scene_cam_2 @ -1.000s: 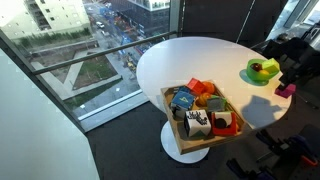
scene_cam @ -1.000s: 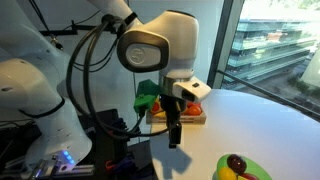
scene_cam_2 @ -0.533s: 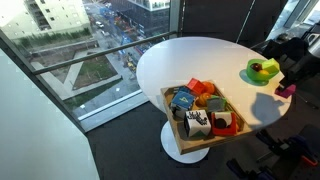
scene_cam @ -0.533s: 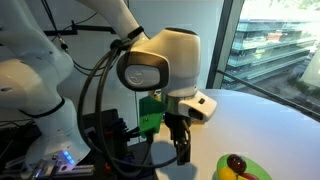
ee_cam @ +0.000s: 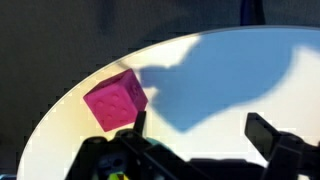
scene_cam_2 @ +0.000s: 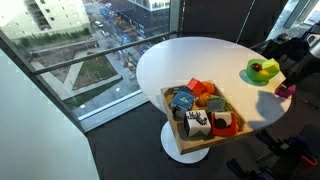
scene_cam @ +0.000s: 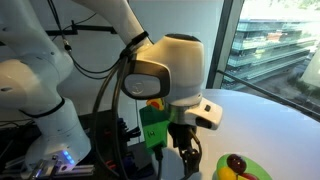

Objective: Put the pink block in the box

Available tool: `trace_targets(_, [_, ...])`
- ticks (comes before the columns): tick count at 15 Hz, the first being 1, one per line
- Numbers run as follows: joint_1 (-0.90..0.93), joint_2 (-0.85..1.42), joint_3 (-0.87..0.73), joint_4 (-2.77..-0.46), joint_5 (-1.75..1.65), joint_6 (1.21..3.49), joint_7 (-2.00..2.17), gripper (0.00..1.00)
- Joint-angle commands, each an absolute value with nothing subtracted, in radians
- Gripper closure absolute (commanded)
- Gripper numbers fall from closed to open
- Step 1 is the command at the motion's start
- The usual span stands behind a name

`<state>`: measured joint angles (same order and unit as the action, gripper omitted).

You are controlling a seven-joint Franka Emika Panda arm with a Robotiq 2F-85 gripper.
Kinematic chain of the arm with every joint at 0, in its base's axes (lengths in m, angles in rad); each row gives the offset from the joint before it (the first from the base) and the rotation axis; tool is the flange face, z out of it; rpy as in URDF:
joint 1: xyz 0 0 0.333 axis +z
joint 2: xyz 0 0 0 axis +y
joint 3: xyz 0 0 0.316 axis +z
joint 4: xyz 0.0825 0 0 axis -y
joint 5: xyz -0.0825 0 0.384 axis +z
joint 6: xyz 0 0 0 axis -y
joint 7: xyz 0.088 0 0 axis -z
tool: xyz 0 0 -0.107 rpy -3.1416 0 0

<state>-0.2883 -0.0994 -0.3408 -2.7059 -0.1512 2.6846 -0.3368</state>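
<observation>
One pink block (ee_cam: 116,100), just beyond wide-spread claw (ee_cam: 198,130), off to one side

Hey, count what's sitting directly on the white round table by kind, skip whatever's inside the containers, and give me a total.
Light-wood shallow rectangular box: 1
Lime-green round dish: 1
Small magenta-pink cube block: 1
Total: 3

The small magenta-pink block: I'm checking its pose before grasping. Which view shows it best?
The wrist view: the small magenta-pink block is large and close. In an exterior view it is tiny; in an exterior view filled by the white robot arm, unseen.
</observation>
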Motion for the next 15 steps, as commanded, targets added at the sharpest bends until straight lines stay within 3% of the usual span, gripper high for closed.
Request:
trace_targets(1, [-0.295,-0.1,-0.333,-2.707,-0.152,2.683,-0.335,0.0])
trace_targets(15, [-0.306,-0.055,-0.346,-2.683,-0.152,2.696,-0.345,0.0])
